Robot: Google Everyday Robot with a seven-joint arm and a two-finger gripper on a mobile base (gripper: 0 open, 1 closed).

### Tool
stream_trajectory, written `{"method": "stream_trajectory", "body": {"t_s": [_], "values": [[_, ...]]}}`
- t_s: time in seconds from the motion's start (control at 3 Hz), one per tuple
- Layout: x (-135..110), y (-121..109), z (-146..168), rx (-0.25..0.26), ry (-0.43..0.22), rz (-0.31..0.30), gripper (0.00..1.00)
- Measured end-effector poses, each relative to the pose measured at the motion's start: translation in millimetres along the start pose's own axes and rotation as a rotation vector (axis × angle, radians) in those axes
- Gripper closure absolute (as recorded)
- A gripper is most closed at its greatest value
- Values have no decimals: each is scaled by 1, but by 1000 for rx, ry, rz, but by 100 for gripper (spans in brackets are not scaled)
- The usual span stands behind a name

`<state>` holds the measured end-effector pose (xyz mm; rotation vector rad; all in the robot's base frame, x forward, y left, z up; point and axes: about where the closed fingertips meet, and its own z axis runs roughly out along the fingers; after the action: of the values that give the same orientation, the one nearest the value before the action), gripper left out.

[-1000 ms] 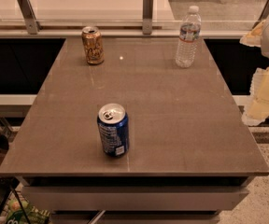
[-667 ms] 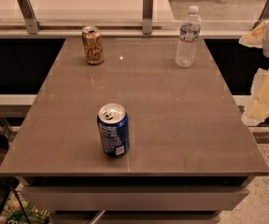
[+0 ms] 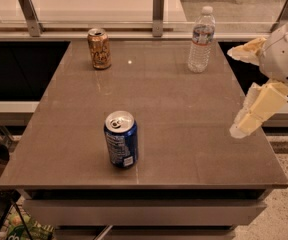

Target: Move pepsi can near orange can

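The pepsi can (image 3: pixel 121 139), a smooth blue cylinder with a silver top, stands near the front edge of the matte grey table (image 3: pixel 174 114). The orange can (image 3: pixel 99 48) stands at the table's far left. The gripper (image 3: pixel 234 91) hangs over the table's right edge, its blocky cream fingers (image 3: pixel 256 109) spread wide and holding nothing.

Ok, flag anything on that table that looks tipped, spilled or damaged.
Nothing stands out. The pepsi can, orange can and water bottle all stand upright on the table, with no spill showing. The gripper hangs by the right edge, jaws apart, holding nothing.
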<state>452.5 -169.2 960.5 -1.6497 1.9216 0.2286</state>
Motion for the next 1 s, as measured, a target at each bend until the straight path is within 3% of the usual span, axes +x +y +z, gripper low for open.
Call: {"method": "stream_trajectory", "body": {"t_s": [0.67, 1.0], "values": [[-48, 28, 56, -93, -297, -28, 0], [-66, 44, 82, -149, -397, -32, 0]]}}
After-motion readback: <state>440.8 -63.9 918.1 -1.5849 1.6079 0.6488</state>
